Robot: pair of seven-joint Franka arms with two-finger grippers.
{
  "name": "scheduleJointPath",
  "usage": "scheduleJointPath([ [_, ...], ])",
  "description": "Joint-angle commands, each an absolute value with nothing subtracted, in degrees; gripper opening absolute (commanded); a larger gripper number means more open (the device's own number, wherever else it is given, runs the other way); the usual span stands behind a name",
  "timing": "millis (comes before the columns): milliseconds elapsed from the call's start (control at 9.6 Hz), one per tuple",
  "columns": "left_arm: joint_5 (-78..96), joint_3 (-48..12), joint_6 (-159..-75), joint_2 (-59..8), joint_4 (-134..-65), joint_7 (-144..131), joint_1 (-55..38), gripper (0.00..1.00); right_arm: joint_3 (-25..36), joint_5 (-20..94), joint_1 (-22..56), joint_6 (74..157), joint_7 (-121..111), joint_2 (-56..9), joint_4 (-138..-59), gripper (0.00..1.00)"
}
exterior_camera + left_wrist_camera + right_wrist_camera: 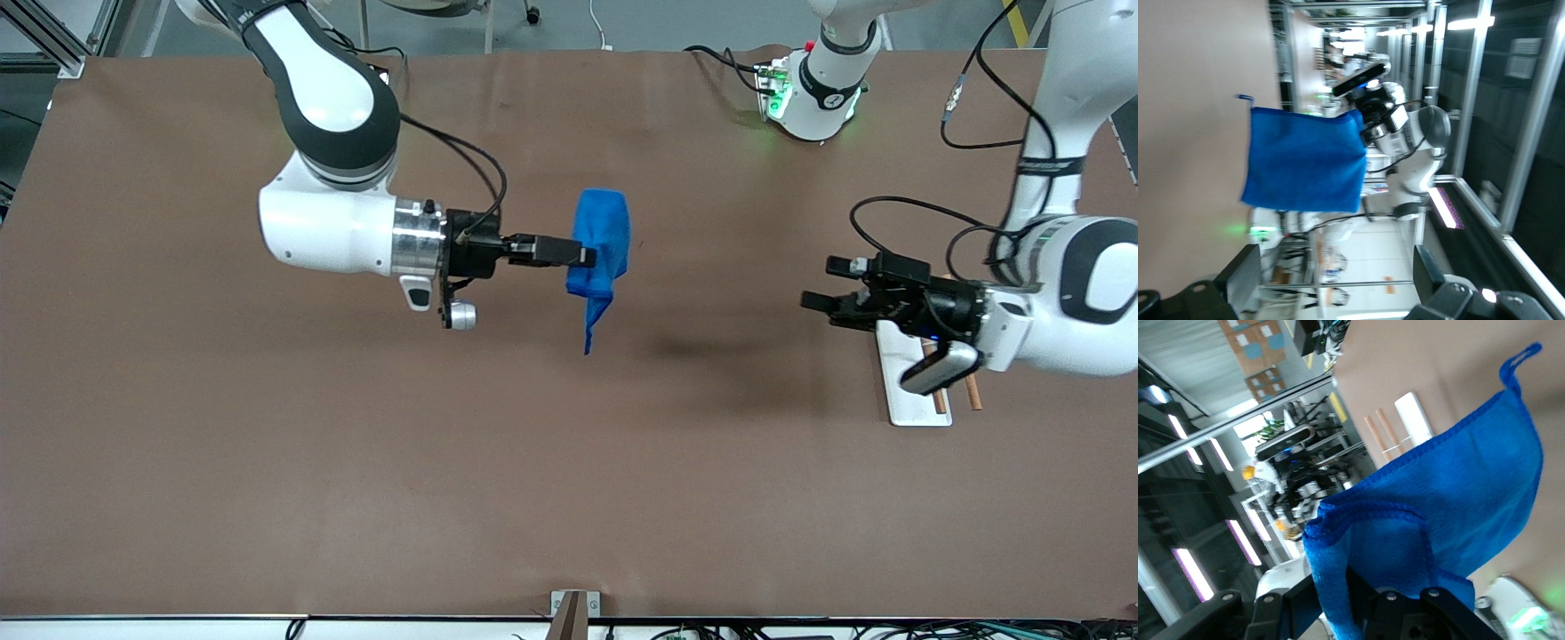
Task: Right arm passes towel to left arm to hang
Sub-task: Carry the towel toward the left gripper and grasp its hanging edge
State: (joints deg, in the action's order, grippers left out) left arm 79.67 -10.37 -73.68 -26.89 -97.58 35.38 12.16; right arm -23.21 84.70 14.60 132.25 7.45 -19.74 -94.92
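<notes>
From the front, the right arm [329, 209] is reaching level across the brown table [267, 462], and the right gripper [587, 256] is pinching the blue towel [601, 244] by its upper edge with its jaws pressed together on the cloth. The towel is hanging in the air below the jaws, one corner drooping toward the table. The left arm [1067, 293] is holding the left gripper [811, 284] over the white rack [916, 400], jaws spread wide and pointing at the towel, well apart from it.

In the left wrist view, the towel [1303, 160] is hanging flat straight ahead of the spread fingers [1241, 277].

In the right wrist view, the towel [1445, 513] is draping out from between the closed jaws.
</notes>
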Motion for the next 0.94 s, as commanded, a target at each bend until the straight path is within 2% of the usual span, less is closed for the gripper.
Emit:
scheduleJointPath([
  [0,85.0,-11.9,-72.1,-30.5,-100.5,38.2,11.8,1.0,-23.3,98.0,16.8,133.7,0.8,-19.4,-95.0,0.0],
  [104,86.9,-13.3,-72.1,-32.8,-100.5,39.1,11.2,1.0,-23.2,104.4,17.7,133.7,-4.6,-19.9,-95.3,0.0],
  [312,89.9,-16.9,-72.0,-37.6,-100.5,40.6,11.1,1.0,-23.2,110.4,19.1,133.7,-9.7,-21.2,-95.2,0.0],
  [521,93.0,-19.7,-72.0,-41.8,-100.5,42.3,10.4,1.0,-23.3,113.8,20.0,133.7,-10.1,-21.2,-94.9,0.0],
  [833,94.9,-19.7,-72.0,-45.6,-100.3,43.9,8.9,1.0,-23.2,115.8,20.1,133.7,-11.9,-21.4,-93.7,0.0],
])
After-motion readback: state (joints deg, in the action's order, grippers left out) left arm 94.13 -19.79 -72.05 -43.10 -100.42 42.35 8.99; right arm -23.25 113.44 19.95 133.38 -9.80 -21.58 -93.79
